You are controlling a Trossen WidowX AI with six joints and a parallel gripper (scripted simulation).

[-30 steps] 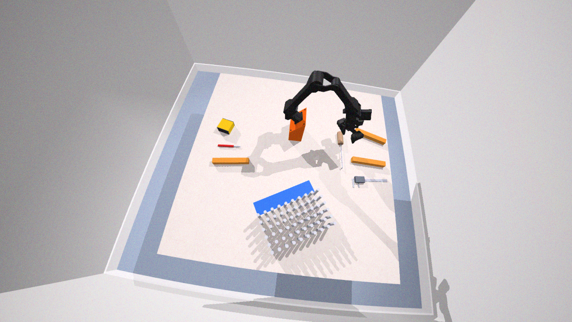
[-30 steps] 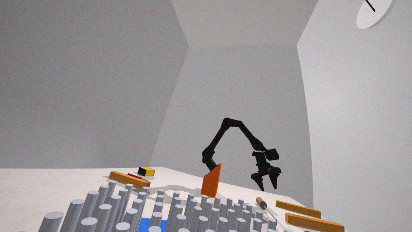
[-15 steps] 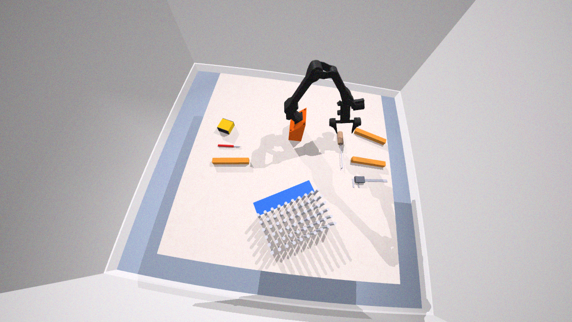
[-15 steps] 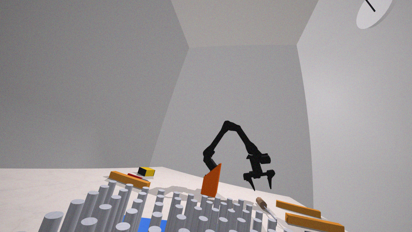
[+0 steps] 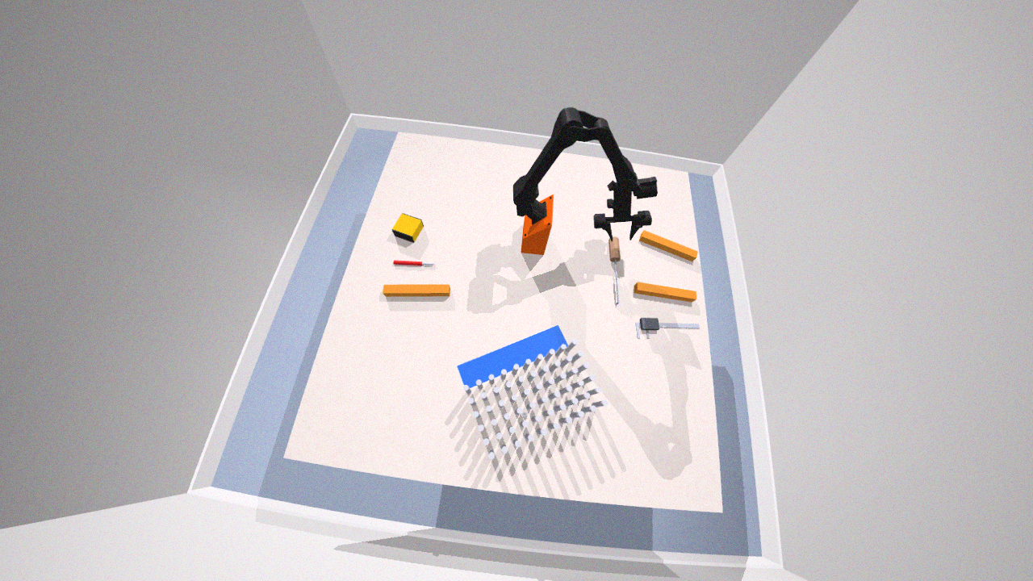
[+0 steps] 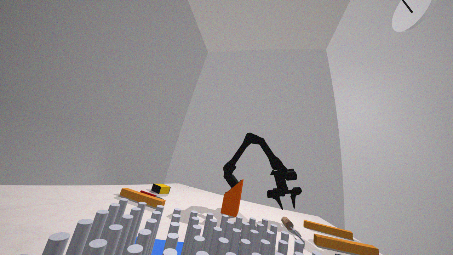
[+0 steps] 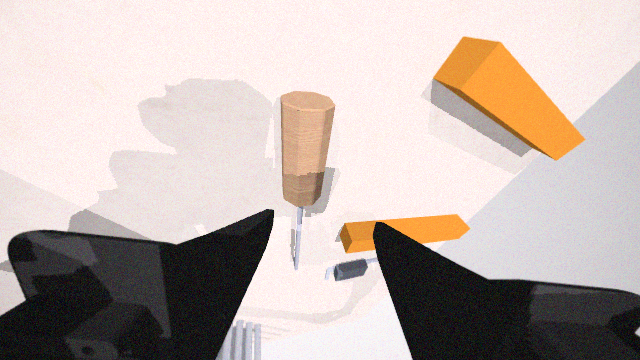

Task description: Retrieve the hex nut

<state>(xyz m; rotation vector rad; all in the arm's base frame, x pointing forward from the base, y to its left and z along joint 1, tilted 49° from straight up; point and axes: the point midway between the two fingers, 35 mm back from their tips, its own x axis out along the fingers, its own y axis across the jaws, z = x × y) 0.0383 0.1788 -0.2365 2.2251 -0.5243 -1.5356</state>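
Observation:
My gripper is open and empty. It hangs above the table near the wooden-handled tool, which lies with its thin metal shaft pointing away from the arm base. In the wrist view the handle shows beyond and between the fingertips, nearer the left one. The standing grey spacers are upright in rows. The blue taped strip lies along their arm-side edge. The hex nut cannot be made out.
Two orange bars and a dark-headed metal tool lie right of the wooden-handled tool. A third orange bar, a red-handled tool and a yellow-black block lie left of the orange arm base.

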